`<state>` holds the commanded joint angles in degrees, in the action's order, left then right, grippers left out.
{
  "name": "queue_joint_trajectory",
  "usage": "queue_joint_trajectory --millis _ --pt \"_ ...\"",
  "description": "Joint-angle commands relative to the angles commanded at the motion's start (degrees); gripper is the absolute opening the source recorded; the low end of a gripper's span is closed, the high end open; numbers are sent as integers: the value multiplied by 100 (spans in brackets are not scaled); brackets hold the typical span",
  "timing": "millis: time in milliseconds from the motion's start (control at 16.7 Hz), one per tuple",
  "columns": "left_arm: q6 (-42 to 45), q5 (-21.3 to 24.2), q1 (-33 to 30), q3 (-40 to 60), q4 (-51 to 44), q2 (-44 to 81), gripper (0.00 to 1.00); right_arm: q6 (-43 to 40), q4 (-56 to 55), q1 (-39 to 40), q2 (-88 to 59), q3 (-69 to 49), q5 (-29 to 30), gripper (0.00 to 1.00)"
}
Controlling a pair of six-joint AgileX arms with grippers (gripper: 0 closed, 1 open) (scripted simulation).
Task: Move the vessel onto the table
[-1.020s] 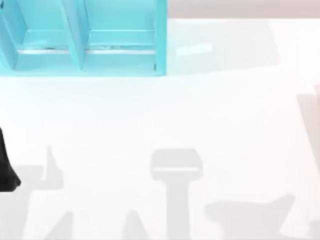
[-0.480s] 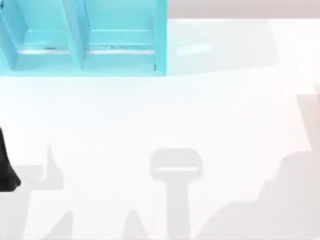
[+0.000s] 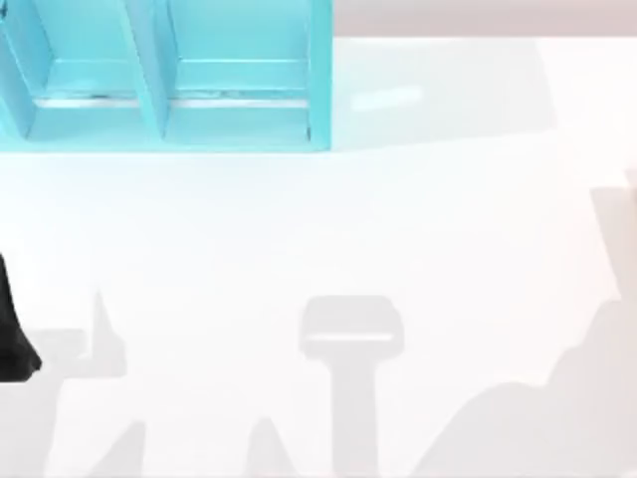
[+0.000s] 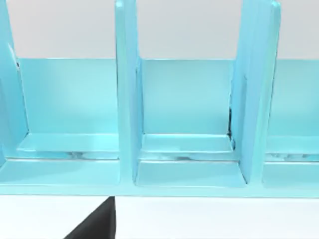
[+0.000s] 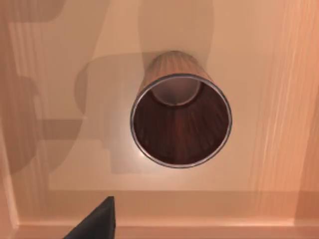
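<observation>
Our right wrist camera looks straight down into the vessel (image 5: pixel 180 119), a reddish-brown ribbed cup standing upright, mouth open, on a tan wooden surface (image 5: pixel 60 149) with a raised edge. A dark part (image 5: pixel 97 221) of our right arm shows there; we cannot tell the state of either claw. Our left arm (image 3: pixel 12 334) sits at the white tabletop's (image 3: pixel 328 229) left edge, its camera facing the turquoise shelf unit (image 3: pixel 169 90) at the tabletop's far left.
</observation>
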<state>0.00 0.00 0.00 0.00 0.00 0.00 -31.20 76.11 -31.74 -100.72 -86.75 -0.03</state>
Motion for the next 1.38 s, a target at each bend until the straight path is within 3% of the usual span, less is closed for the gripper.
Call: queue_joint_trajectory --millis 240,660,1020,1380 --pt "0 0 0 0 0 0 100 15 -377 -7 -78 330 -1 100" --pt "0 0 0 0 0 0 100 22 -2001 -4 -392 1616 0 100" --pt "0 0 0 0 0 0 100 23 -2207 -4 -437 1786 0 100" --pt "0 0 0 0 0 0 100 23 -2207 -4 -437 1786 0 55"
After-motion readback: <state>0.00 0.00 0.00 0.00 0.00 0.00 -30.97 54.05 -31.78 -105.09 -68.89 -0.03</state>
